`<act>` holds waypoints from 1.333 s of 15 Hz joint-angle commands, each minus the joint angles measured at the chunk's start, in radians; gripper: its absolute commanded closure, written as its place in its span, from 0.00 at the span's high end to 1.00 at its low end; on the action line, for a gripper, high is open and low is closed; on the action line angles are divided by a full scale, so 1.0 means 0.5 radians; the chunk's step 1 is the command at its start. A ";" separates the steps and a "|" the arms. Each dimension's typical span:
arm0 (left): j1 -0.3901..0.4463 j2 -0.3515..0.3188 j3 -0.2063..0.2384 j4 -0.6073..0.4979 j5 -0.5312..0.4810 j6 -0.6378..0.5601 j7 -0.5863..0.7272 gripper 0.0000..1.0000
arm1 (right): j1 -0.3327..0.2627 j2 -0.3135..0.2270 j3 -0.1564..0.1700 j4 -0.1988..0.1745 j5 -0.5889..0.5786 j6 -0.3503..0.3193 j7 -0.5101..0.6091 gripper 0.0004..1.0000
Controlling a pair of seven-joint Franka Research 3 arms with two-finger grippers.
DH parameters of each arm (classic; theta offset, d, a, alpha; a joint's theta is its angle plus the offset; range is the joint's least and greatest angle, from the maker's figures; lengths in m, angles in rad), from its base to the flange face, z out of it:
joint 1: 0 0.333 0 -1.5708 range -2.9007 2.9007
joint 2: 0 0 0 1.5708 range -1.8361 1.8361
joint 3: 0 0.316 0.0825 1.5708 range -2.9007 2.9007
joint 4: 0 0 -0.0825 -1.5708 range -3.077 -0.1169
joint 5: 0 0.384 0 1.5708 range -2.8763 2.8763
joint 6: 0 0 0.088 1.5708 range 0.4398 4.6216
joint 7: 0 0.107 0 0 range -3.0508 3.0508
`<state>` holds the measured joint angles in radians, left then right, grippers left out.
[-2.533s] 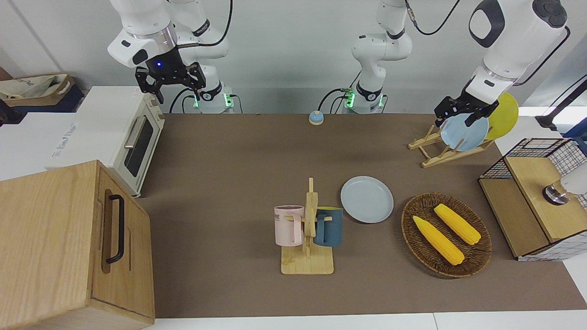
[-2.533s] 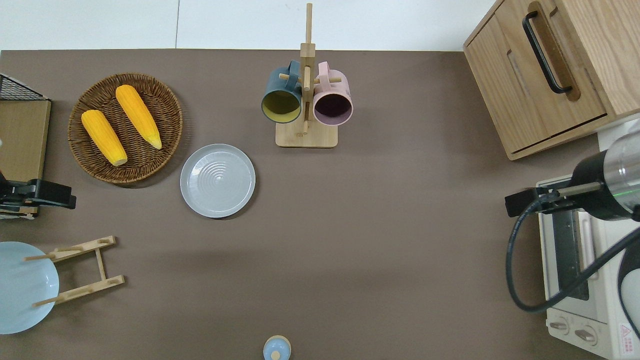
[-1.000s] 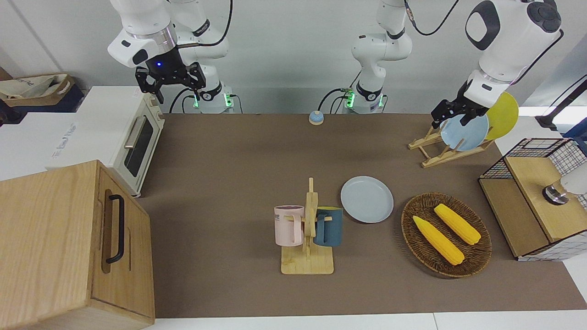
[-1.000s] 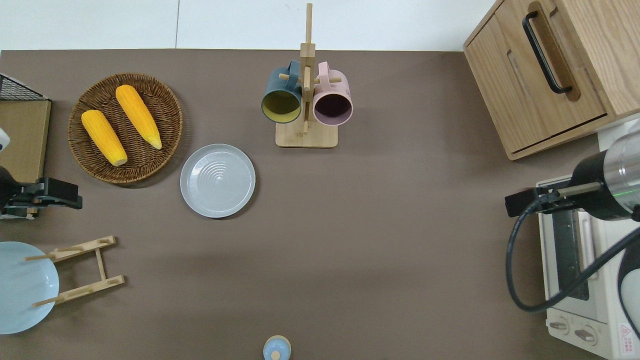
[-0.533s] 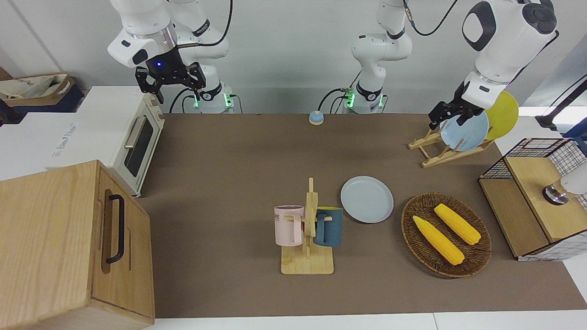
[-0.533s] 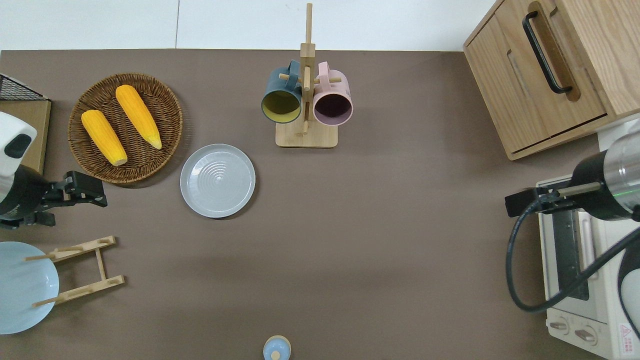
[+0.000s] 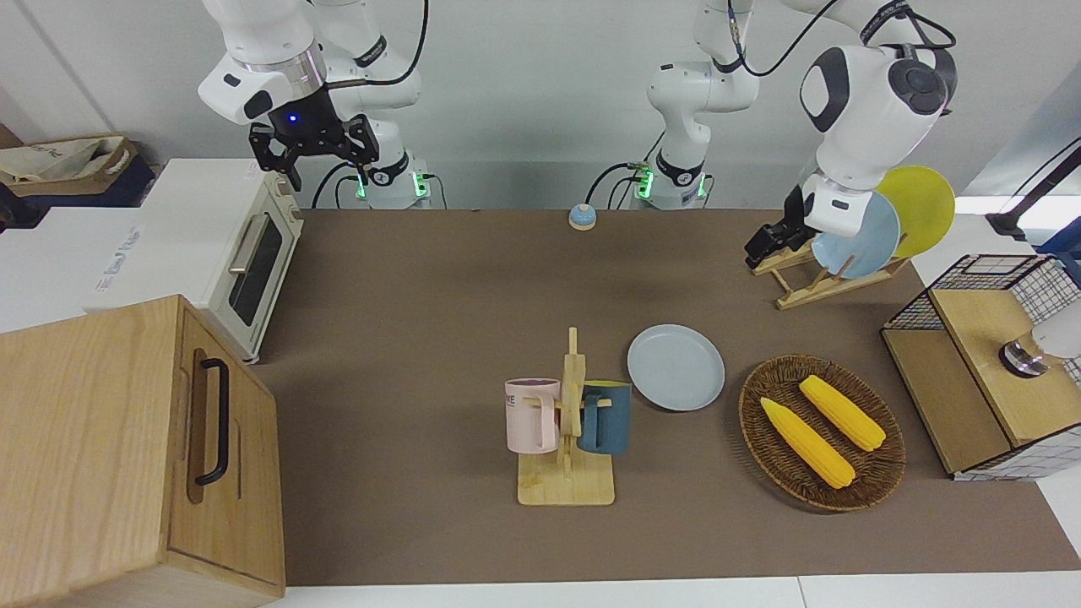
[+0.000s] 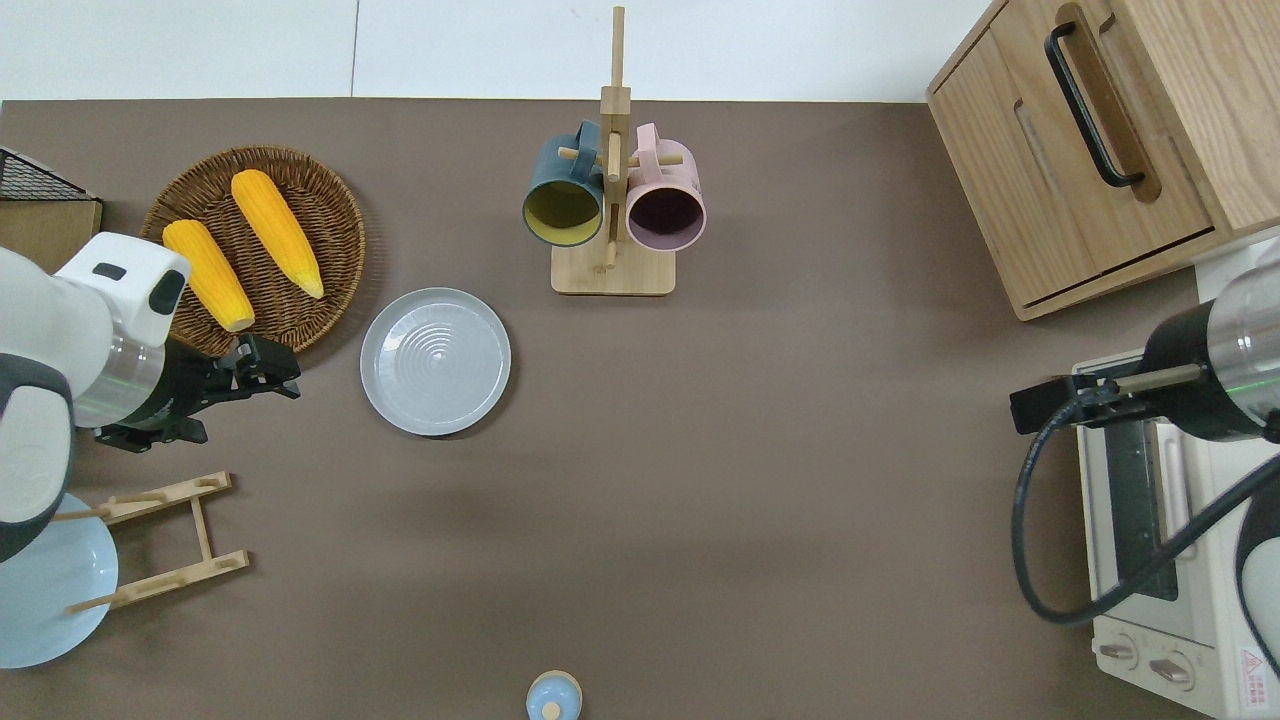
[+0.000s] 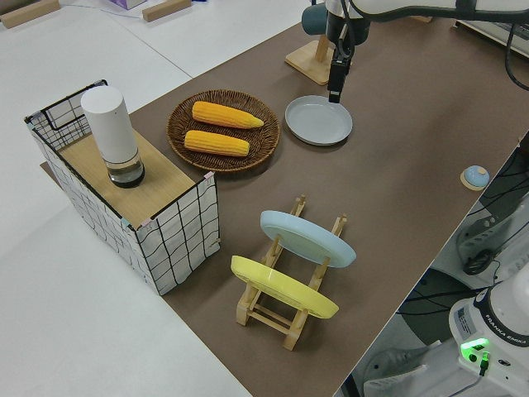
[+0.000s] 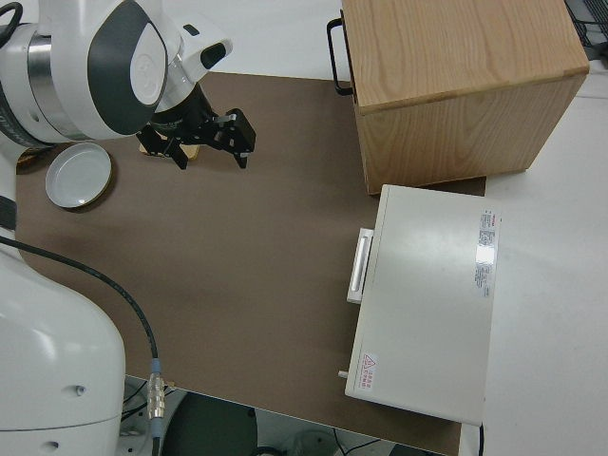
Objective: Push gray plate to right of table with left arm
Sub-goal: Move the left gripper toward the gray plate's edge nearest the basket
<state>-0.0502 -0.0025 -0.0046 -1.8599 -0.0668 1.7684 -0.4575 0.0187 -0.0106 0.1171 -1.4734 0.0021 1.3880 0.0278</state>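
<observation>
1. While lying flat on brown-matted table (image 8: 760, 480), round pale gray plate (image 8: 435, 361) sits between wicker basket of two yellow corn cobs (image 8: 315, 200) and wooden mug stand (image 8: 613, 270); nothing blocking toward right arm's end.
2. Left gripper (image 8: 262, 368) up over mat just beside basket rim, clear of plate; finger gap: wide open.
3. Right gripper (image 7: 312, 150) parked, fingers spread.

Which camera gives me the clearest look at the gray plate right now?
Overhead: the gray plate shows whole, rings visible, beside the basket. Front shows it whole but slanted; left side has the left tool crossing its rim; right side catches it small behind the arm.
</observation>
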 commanded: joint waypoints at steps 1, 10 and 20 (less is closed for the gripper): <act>-0.032 -0.041 -0.009 -0.225 0.002 0.236 -0.131 0.99 | -0.041 -0.013 0.030 0.008 0.020 -0.024 0.000 0.98; -0.065 -0.035 -0.031 -0.572 0.002 0.669 -0.285 0.99 | -0.041 -0.013 0.030 0.008 0.020 -0.024 0.003 0.98; -0.124 0.155 -0.071 -0.707 0.066 1.059 -0.499 0.99 | -0.041 -0.013 0.030 0.008 0.020 -0.024 0.000 0.98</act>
<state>-0.0985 0.0528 -0.0421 -2.1948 -0.0586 2.2466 -0.6683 0.0187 -0.0106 0.1171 -1.4734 0.0021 1.3880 0.0278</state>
